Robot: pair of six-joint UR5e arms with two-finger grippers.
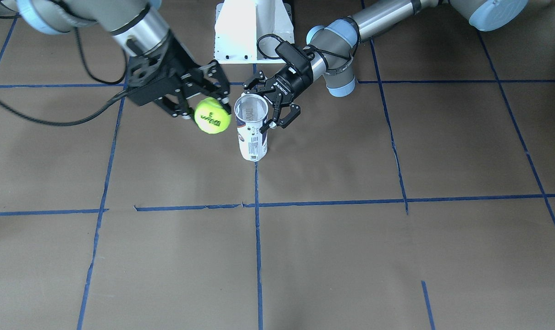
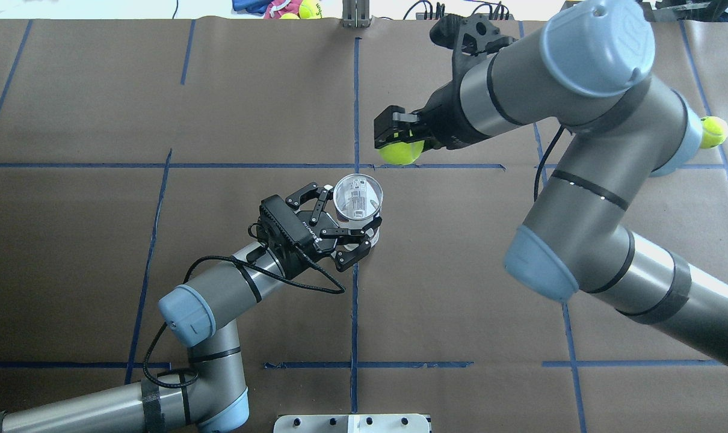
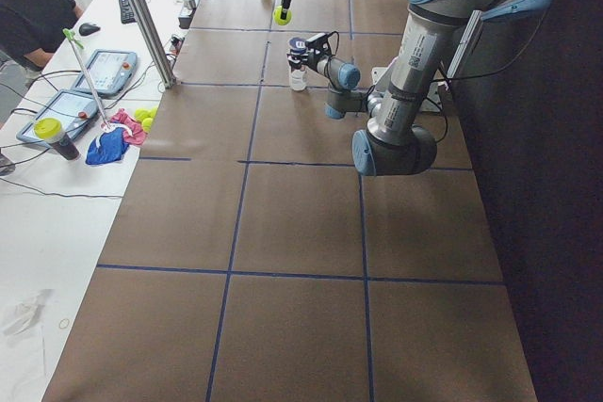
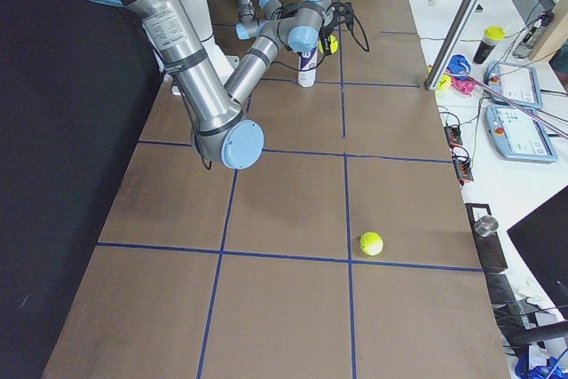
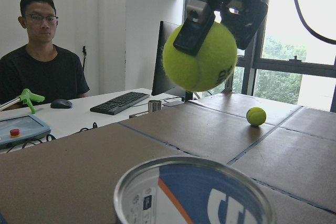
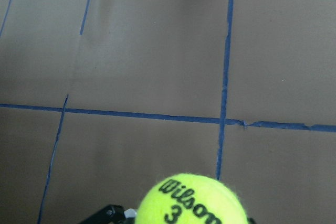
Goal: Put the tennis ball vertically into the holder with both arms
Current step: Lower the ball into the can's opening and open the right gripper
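Observation:
The holder (image 1: 252, 137) is a white-labelled can with a clear open rim. It stands upright near the table's middle and also shows in the overhead view (image 2: 357, 197) and, close up, in the left wrist view (image 5: 194, 198). My left gripper (image 2: 349, 219) is shut on its sides from the robot's side. My right gripper (image 2: 397, 141) is shut on the yellow-green tennis ball (image 2: 401, 151) and holds it in the air. The ball (image 1: 212, 115) is higher than the rim and off to one side of it, not over the opening. Its "Wilson 3" print shows in the right wrist view (image 6: 191, 200).
A second tennis ball (image 4: 371, 242) lies loose on the table far out on my right side. The white pedestal base (image 1: 252, 30) stands behind the can. An operator (image 5: 42, 72) sits at a desk past the table's end. Blue tape lines cross the brown table.

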